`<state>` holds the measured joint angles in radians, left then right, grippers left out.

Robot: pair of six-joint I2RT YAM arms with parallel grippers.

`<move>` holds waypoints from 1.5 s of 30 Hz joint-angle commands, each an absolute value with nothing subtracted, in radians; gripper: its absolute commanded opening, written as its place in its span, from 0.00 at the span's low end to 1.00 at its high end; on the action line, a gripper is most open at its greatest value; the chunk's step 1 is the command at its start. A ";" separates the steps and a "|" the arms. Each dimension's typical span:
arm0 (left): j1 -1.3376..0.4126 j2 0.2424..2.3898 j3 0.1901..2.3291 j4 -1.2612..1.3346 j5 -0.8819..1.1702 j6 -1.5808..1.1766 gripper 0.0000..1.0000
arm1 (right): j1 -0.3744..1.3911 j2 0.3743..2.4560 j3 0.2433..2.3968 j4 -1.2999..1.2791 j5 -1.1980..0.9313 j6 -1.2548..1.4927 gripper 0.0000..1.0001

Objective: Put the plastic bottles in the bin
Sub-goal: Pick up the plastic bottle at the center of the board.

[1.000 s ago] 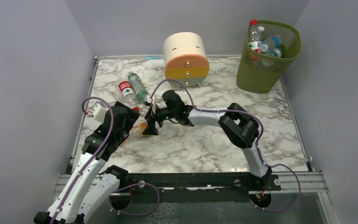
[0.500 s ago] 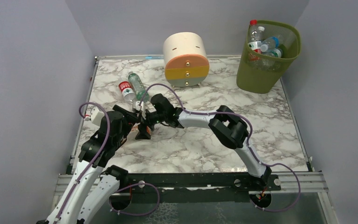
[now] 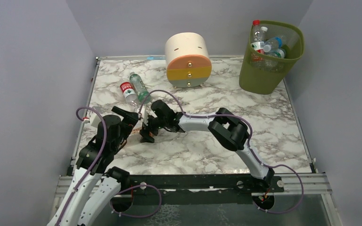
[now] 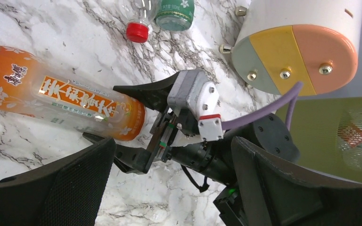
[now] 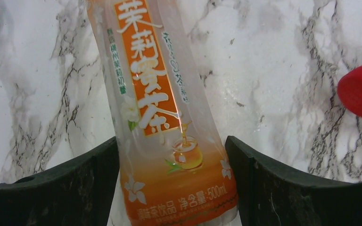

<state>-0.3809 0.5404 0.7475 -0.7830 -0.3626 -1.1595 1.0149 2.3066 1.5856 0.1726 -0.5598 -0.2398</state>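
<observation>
An empty clear bottle (image 5: 165,117) with an orange label lies on its side on the marble table (image 3: 264,132). It also shows in the left wrist view (image 4: 61,96). My right gripper (image 3: 146,132) is open, and its jaws straddle the bottle's base (image 5: 172,155). My left gripper (image 3: 126,117) is open and empty just left of it (image 4: 172,146). A red-labelled bottle (image 3: 128,92) and a green-labelled bottle (image 3: 139,87) lie further back. The olive mesh bin (image 3: 268,70) stands at the far right and holds several bottles (image 3: 268,47).
A round cream, orange and yellow drawer unit (image 3: 188,59) stands at the back centre. It also shows in the left wrist view (image 4: 301,47). Purple cables loop over both arms. Walls close in the table on the left, the back and the right.
My right gripper slid left along the table until it straddled the orange bottle's base. My left arm drew back toward the near left.
</observation>
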 commanded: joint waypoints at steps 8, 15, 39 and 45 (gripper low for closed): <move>-0.380 0.488 0.739 -0.776 -0.332 -1.143 0.99 | 1.023 2.234 1.430 0.253 -0.495 -0.197 0.57; -0.380 0.483 0.742 -0.776 -0.334 -1.137 0.99 | 1.022 2.109 1.292 0.285 -0.465 -0.165 0.53; -0.379 0.712 0.784 -0.526 -0.108 -0.954 0.99 | 0.999 1.731 1.039 0.085 -0.068 -0.098 0.53; -0.380 0.766 0.790 -0.357 0.040 -0.881 0.99 | 0.955 1.647 1.006 0.020 0.009 -0.039 0.53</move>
<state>-0.3805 0.7712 0.7593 -0.5266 -0.1009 -0.9596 0.9878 1.7248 1.0206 0.0849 -0.0895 -0.0967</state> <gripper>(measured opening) 0.989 0.662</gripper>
